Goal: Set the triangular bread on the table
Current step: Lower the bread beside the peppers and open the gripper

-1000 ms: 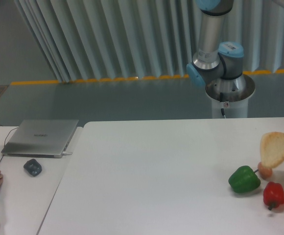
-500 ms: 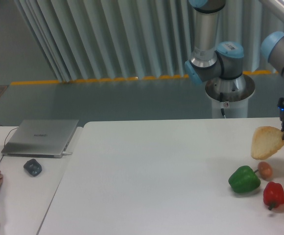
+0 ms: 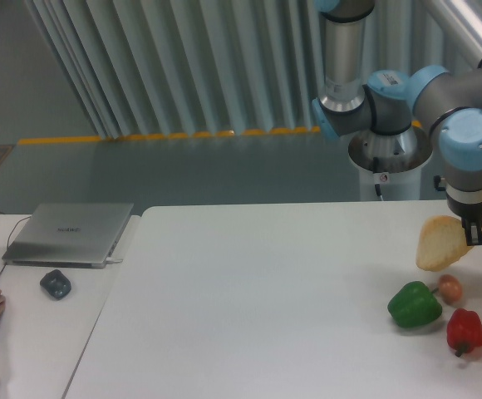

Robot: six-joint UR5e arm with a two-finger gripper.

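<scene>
The end effector (image 3: 474, 233) grips the golden-tan, smooth, rounded wedge of triangular bread (image 3: 438, 243) above the table (image 3: 266, 291).

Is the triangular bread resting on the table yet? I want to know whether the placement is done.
No, the triangular bread hangs in the gripper above the table, over the egg.
</scene>
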